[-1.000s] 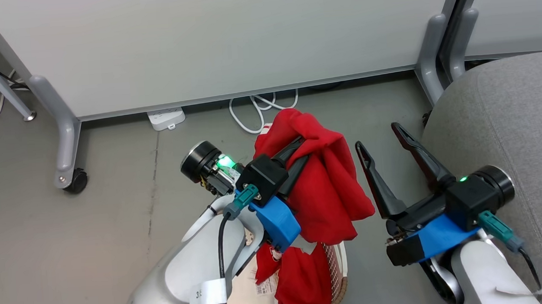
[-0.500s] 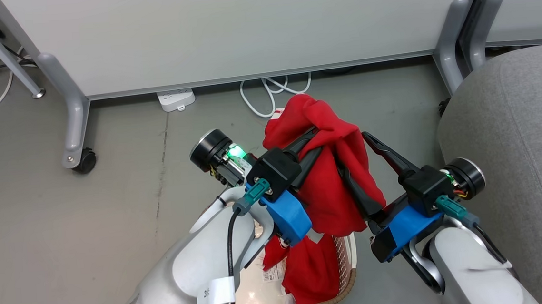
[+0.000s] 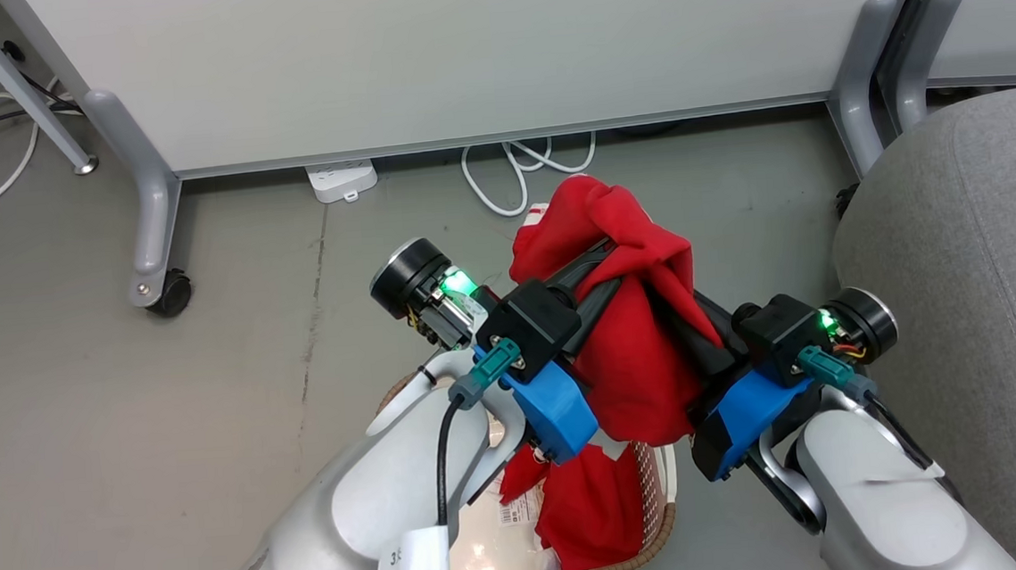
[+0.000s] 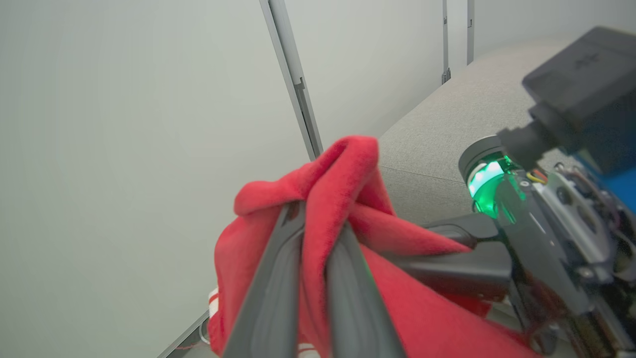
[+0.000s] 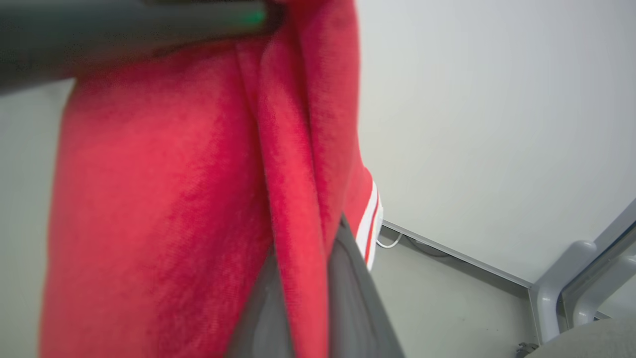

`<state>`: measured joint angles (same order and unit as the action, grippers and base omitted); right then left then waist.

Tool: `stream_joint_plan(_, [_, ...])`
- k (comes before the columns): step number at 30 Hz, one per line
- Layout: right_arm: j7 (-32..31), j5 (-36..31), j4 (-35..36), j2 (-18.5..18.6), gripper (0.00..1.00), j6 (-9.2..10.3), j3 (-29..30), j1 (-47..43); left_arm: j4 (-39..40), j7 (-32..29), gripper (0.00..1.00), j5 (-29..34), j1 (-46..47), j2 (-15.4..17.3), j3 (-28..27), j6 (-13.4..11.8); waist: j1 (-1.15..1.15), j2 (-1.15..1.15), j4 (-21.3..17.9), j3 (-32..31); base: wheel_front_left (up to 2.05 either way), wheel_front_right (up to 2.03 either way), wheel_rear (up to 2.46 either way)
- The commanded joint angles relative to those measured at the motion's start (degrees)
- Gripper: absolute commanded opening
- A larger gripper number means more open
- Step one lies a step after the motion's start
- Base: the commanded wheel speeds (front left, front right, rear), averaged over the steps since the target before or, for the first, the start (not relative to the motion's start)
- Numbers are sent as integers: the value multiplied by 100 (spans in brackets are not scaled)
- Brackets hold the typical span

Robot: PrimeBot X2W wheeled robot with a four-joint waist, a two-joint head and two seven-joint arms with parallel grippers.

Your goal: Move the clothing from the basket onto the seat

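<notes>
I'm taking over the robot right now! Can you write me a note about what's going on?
Left pincer: shut on a red garment, held up above the basket.
Right pincer: shut on the same garment, from the seat's side.
Basket: on the floor under the arms, with more red clothing in it.
Seat: at the robot's right, no clothing on the part in view.
Done: one garment is out of the basket.
Left: carry it onto the seat, let go, then fetch the rest.

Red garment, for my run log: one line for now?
left gripper: shut on red garment | right gripper: shut on it | garment above basket
</notes>
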<state>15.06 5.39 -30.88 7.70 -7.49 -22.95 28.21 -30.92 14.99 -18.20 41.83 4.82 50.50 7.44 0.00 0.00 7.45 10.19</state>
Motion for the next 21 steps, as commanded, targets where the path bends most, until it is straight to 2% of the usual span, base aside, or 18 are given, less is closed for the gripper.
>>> stream_joint_plan(1, [18, 34, -28, -2, 0, -1, -7, 92, 21, 30, 0, -23, 65, 14, -13, 5, 0, 0, -1, -6, 0, 0, 0])
stream_joint_plan(21, [18, 105, -10, 19, 0, -1, 12, 62, 1, 30, 0, -31, 17, 40, 14, 5, 0, 0, -11, -59, 0, 0, 0])
